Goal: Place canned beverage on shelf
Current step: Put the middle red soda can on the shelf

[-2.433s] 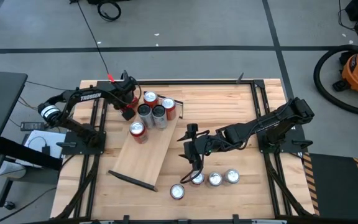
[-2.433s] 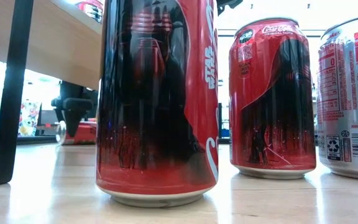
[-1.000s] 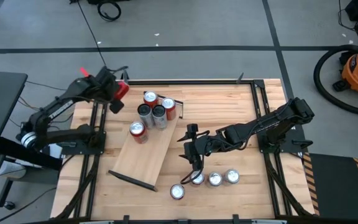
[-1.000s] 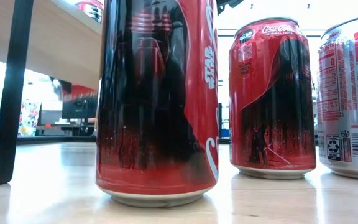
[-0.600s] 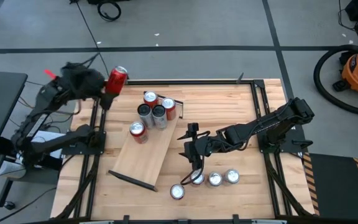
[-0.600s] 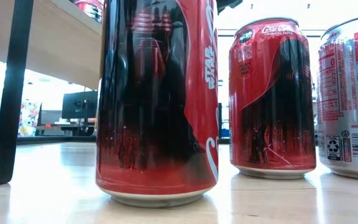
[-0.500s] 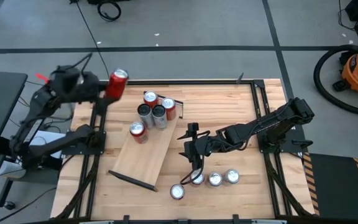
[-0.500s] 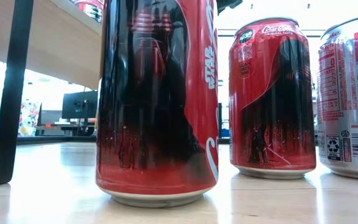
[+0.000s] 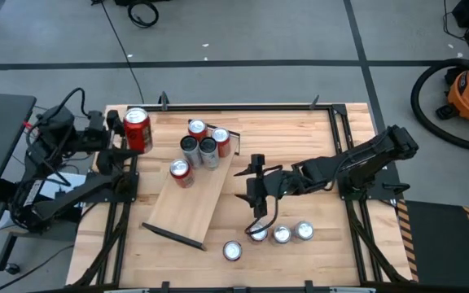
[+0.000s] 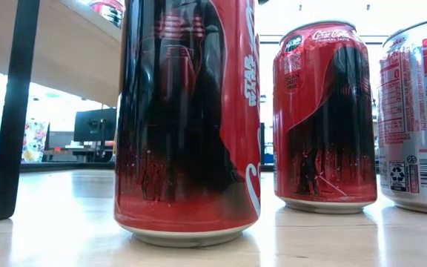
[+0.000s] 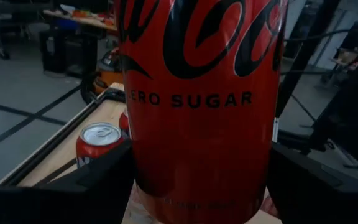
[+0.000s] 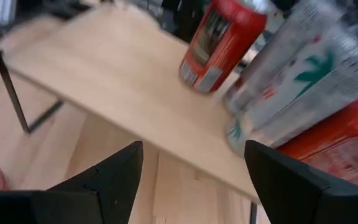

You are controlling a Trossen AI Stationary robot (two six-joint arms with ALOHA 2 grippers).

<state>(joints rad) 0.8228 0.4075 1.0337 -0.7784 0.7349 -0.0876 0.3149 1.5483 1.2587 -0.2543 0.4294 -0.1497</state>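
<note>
The wooden tabletop [image 9: 300, 146] carried the shelf [image 9: 190, 203], a pale plank with five cans clustered toward its far end. Off the shelf, at the table's far-left corner, the left gripper [image 9: 129, 134] clasped an upright red can [image 9: 138, 130] reading "ZERO SUGAR" [image 11: 202, 99]. The right gripper [image 9: 253, 191] hung mid-table, fingers spread, holding nothing. Four loose cans [image 9: 281, 234] stood near the front edge; one showed Coca-Cola script [image 10: 333, 34].

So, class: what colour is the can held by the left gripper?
Red with black lettering, clearest in the left wrist view: the can in the left gripper.
</note>
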